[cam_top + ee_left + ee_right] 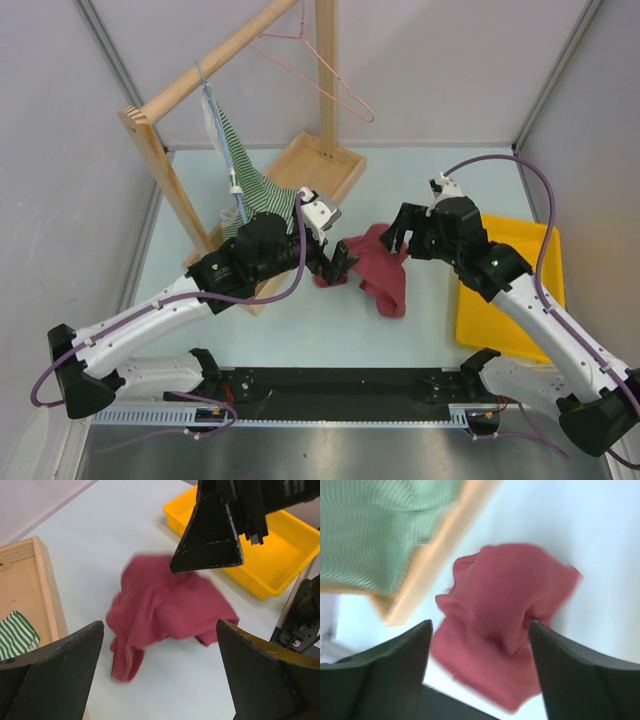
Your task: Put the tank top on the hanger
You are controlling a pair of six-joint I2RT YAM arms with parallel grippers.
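Note:
The maroon tank top (pixel 380 268) is falling toward the table between my two grippers. It also shows in the left wrist view (pixel 165 605) and in the right wrist view (pixel 505 625). The pink wire hanger (pixel 320 62) hangs on the wooden rail at the back. My left gripper (pixel 340 262) is open, just left of the cloth, holding nothing. My right gripper (pixel 398 235) is open above the cloth's right edge, holding nothing; its fingers (pixel 210 535) show in the left wrist view.
A wooden rack (pixel 160 150) with a tray base (pixel 345 160) stands at the back left, carrying a green-and-white striped garment (pixel 240 165) on a pale hanger. A yellow tray (pixel 550 290) sits at the right. Grey walls enclose the table.

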